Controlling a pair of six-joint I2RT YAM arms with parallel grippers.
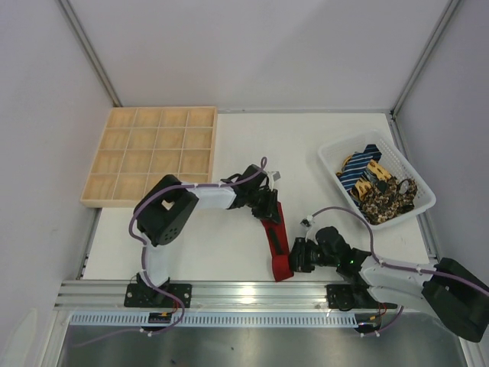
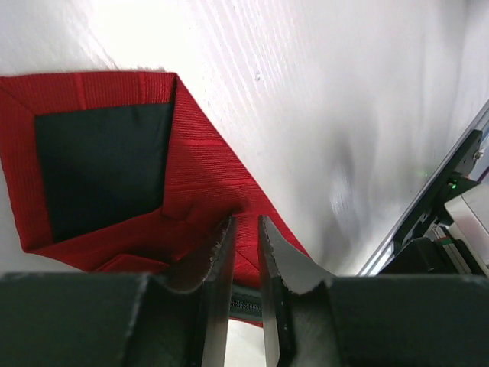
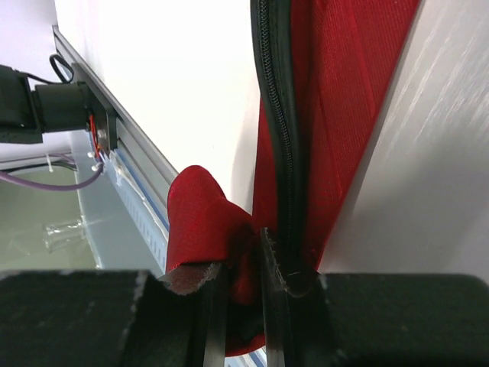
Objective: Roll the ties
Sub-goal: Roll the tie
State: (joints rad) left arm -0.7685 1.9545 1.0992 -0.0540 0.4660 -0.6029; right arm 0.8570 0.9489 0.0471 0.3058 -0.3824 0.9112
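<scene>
1. Red tie (image 1: 273, 238) lies stretched on the tabletop (image 1: 321, 222) between both hands, well left of the white basket (image 1: 333, 155) holding the other ties (image 1: 376, 186).
2. Left hand (image 2: 244, 229) is nipped nearly closed on the tie's wide end beside its black lining (image 2: 103, 164).
3. Right hand (image 3: 243, 252) pinches the bunched narrow end; best keep the cloth taut and edges aligned while rolling.

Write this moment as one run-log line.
left end effector: pinching red tie | right end effector: pinching its other end | rolling: not begun
</scene>
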